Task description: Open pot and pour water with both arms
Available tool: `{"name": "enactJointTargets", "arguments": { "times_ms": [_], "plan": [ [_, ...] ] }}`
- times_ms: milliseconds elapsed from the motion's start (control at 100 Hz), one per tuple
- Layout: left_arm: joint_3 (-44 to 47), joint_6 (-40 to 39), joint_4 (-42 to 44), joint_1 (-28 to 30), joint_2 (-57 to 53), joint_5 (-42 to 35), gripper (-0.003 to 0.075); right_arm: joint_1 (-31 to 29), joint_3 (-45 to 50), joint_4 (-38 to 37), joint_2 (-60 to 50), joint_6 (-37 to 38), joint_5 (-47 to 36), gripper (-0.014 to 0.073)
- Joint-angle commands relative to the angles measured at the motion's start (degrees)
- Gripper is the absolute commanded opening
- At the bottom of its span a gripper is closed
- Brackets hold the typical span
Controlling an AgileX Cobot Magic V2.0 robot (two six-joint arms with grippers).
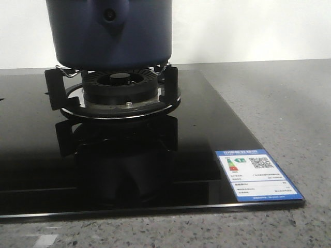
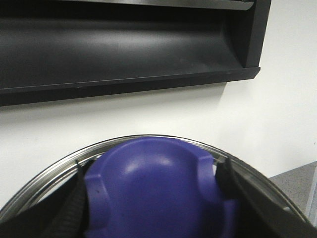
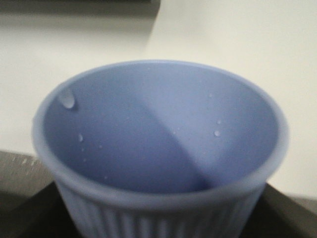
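The dark navy pot (image 1: 108,33) stands on the gas burner (image 1: 120,88); its top is cut off in the front view, and neither arm shows there. In the left wrist view my left gripper (image 2: 153,191) is shut on the lid's purple-blue knob (image 2: 156,183), with black fingers (image 2: 69,213) on either side. The lid's steel rim (image 2: 59,166) curves behind the knob against the wall. In the right wrist view my right gripper (image 3: 158,220) is shut on a pale blue ribbed cup (image 3: 158,134). Only a few water drops cling inside the cup.
The burner sits on a black glass hob (image 1: 41,165) with an energy label (image 1: 257,174) at its front right corner. Grey speckled countertop (image 1: 289,103) lies to the right. A black range hood (image 2: 124,44) hangs on the white wall above.
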Motion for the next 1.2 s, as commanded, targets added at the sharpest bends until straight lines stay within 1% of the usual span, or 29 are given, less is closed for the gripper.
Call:
{"name": "enactJointTargets", "arguments": {
  "times_ms": [0,110,200,240,300,410,480,610,760,1190],
  "plan": [
    [-1.98,-0.25,0.03,0.08,-1.5,-5.21,0.0398,-4.91,2.47,1.66,-1.55,-0.38,-7.52,0.0368],
    [-1.98,-0.25,0.03,0.08,-1.5,-5.21,0.0398,-10.01,5.91,3.53,1.16,-5.89,-11.8,0.0368],
    [-1.98,-0.25,0.03,0.08,-1.5,-5.21,0.0398,-12.78,6.5,5.9,4.52,-9.89,-16.3,0.0368],
    [-1.98,-0.25,0.03,0.08,-1.5,-5.21,0.0398,-13.38,6.49,7.24,6.47,-10.93,-18.81,0.0368],
    [-1.98,-0.25,0.03,0.08,-1.5,-5.21,0.0398,-13.99,6.49,9.17,9.36,-15.09,-22.37,0.0368],
    [-1.98,-0.25,0.13,0.08,-1.5,-5.1,0.0398,-13.99,6.49,11.55,13.63,-22.91,-26.35,0.0368],
    [-1.98,-0.25,0.15,0.08,-1.5,-5.1,0.0398,-13.99,6.49,12.57,16.15,-25.73,-28.93,0.0368],
    [-1.98,-0.25,0.25,0.08,-1.5,-5.1,0.0398,-13.99,6.49,15.33,19.79,-28.44,-31.12,0.0358],
    [-1.98,-0.25,0.49,0.08,-1.5,-5.1,0.0398,-13.99,6.49,15.92,21.74,-32.25,-31.82,0.0324],
    [-1.98,-0.25,0.49,0.08,-1.5,-5.1,0.0398,-13.99,6.49,16.02,23.84,-32.6,-31.14,0.0325]
  ]
}}
